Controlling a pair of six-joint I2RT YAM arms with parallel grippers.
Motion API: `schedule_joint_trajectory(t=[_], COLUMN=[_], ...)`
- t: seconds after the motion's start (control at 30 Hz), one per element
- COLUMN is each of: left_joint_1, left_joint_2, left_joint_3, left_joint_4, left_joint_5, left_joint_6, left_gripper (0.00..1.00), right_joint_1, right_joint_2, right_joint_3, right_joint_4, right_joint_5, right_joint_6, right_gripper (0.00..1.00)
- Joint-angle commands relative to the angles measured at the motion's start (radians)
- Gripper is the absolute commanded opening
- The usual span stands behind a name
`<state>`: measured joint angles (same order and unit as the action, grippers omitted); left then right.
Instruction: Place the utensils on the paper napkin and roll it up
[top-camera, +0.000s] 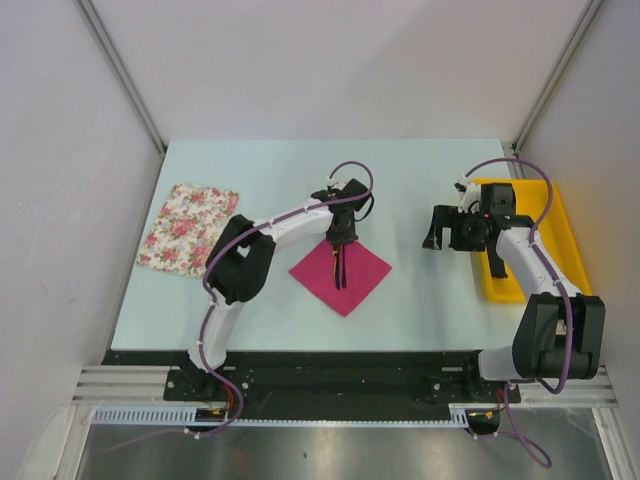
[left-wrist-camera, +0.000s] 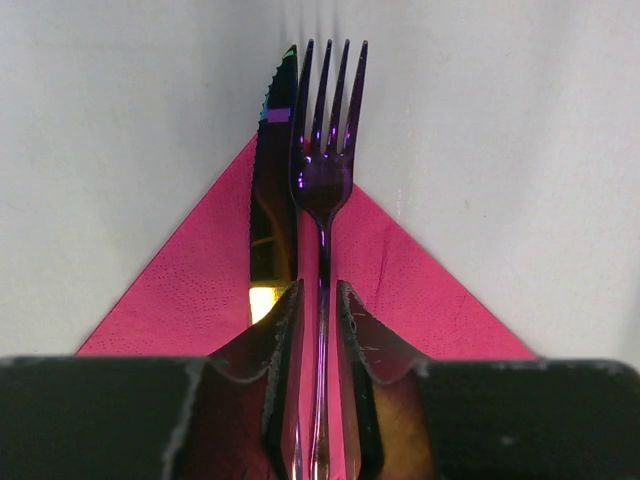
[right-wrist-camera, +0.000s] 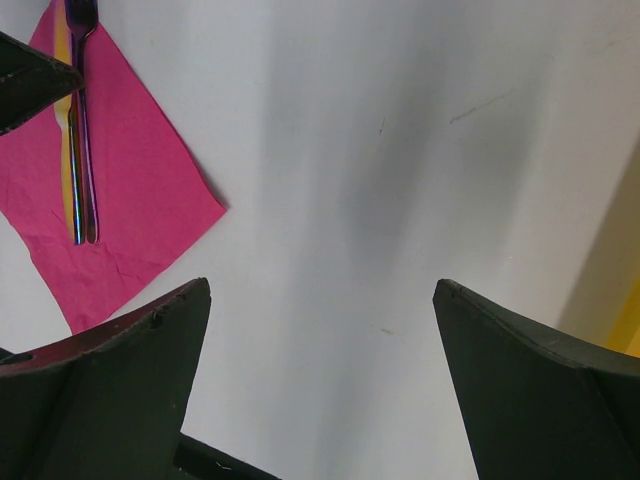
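The magenta paper napkin (top-camera: 365, 270) lies as a diamond at the table's middle. The purple fork (left-wrist-camera: 322, 170) and the yellow-orange knife (left-wrist-camera: 272, 200) lie side by side on it. Their heads reach past one corner in the left wrist view. Both also show in the right wrist view, fork (right-wrist-camera: 88, 150) and knife (right-wrist-camera: 68, 130), on the napkin (right-wrist-camera: 140, 180). My left gripper (left-wrist-camera: 320, 290) stands over the napkin's far corner (top-camera: 340, 245). Its jaws straddle the fork's handle, and a thin strip of pink shows on each side. My right gripper (top-camera: 432, 238) is wide open and empty to the right (right-wrist-camera: 320, 290).
A white cloth with a pink floral pattern (top-camera: 188, 227) lies at the table's left. A yellow tray (top-camera: 560, 230) sits at the right edge behind my right wrist. Its rim shows in the right wrist view (right-wrist-camera: 625, 300).
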<state>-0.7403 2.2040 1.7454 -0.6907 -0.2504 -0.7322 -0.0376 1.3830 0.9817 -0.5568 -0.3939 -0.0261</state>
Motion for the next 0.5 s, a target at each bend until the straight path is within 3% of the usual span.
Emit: schedule_joint_trajectory(t=[0.0,0.13,0.3,0.43,0.47], left_joint_1=[0.005,0.007,0.009,0.013,0.013], left_joint_2=[-0.013,-0.053,-0.234,-0.521,-0.573], left_joint_3=[0.034,0.058,0.037,-0.243,-0.365], left_joint_4=[0.005,0.016,0.095,0.383,0.423], left_joint_5=[0.01,0.023,0.052,0.183,0.242], left_joint_6=[0.007,0.03,0.186,0.431,0.541], left_gripper=[0.25,0.29,0.44,0.74,0.88], right_joint_1=[-0.004,-0.005,0.005,0.027,0.033], right_joint_2=[0.004,-0.002,-0.015,-0.027,-0.029], right_joint_3=[0.025,0.029,0.028,0.02,0.015], right_joint_4=[0.026,0.023,0.043,0.081,0.087], right_joint_5=[-0.014,-0.032,-0.088,-0.155,-0.169], right_joint_6=[-0.005,-0.008,0.006,0.022,0.022], right_gripper=[1.0,1.0,1.0,1.0,1.0])
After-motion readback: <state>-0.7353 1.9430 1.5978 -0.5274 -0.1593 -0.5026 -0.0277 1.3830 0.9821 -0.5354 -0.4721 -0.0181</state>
